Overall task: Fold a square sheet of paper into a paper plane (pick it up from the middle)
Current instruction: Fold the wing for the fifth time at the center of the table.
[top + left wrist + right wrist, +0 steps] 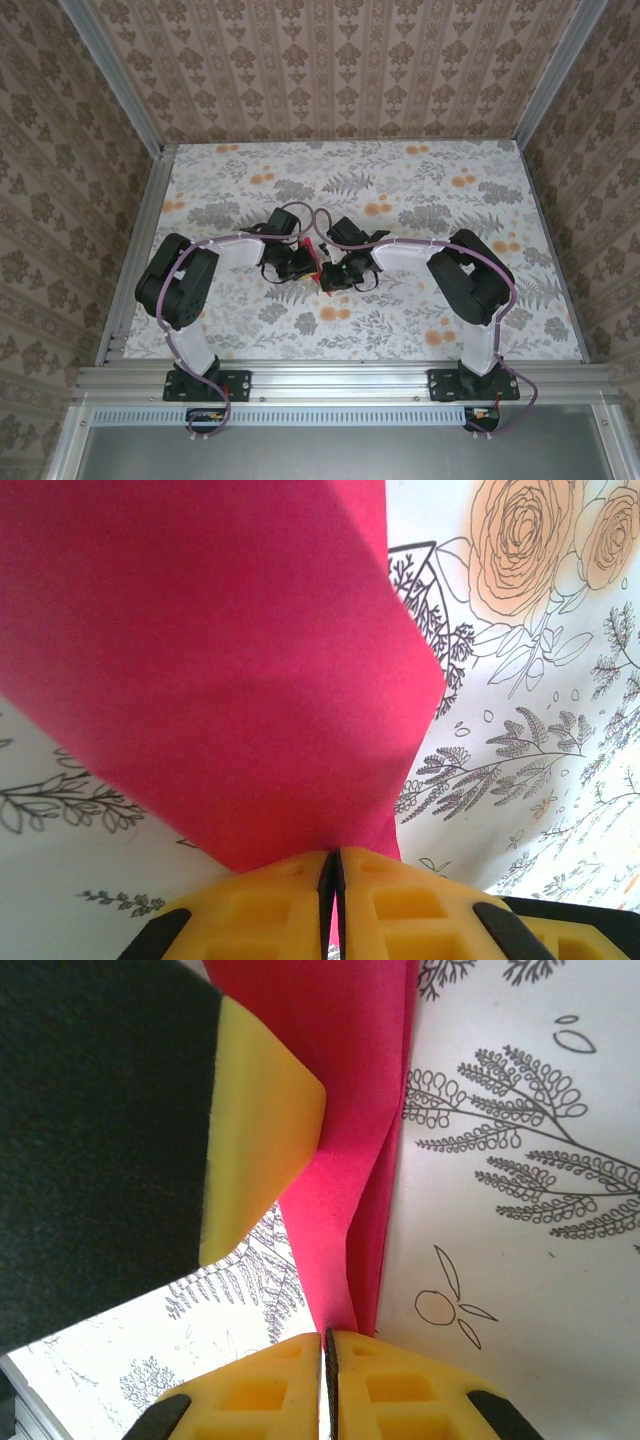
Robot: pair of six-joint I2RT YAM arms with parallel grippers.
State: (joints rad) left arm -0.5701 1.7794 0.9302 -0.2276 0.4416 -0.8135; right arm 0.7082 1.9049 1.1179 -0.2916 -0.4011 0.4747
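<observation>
Your thin magenta-pink sheet of paper (220,660) wasn't lying flat, fyi. It was folded over into doubled layers with a sharp crease, standing roughly on edge, pinched at two sides, around the middle of the floral tabletop (400,330).

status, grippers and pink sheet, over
Left gripper shut on pink sheet. Right gripper shut on it too. Grippers close together, nothing else in the way.

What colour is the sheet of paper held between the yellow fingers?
Plain magenta-pink; the paper shows best in the left wrist view.
</observation>
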